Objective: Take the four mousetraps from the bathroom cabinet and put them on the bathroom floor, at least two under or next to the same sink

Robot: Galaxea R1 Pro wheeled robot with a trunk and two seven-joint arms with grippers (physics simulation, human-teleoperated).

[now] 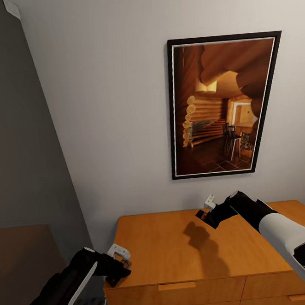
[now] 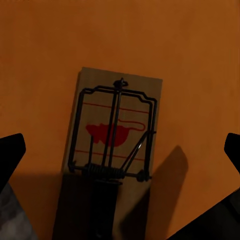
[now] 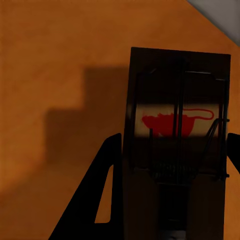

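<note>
Currently, left gripper (image 1: 117,266): lower left of frame, open around mousetrap (image 2: 112,135)
right gripper (image 1: 208,211): centre-right, gripping second mousetrap (image 3: 177,125)
cabinet (image 1: 170,248): lower centre, beneath both grippers

I see the cabinet (image 1: 179,242) as smooth orange-brown wood with a soft satin sheen. Each mousetrap (image 2: 117,130) looks like a matt tan wooden board carrying thin dark metal wire. The wall (image 1: 107,105) is flat matt paint; the picture's frame (image 1: 172,113) looks dull black.
</note>
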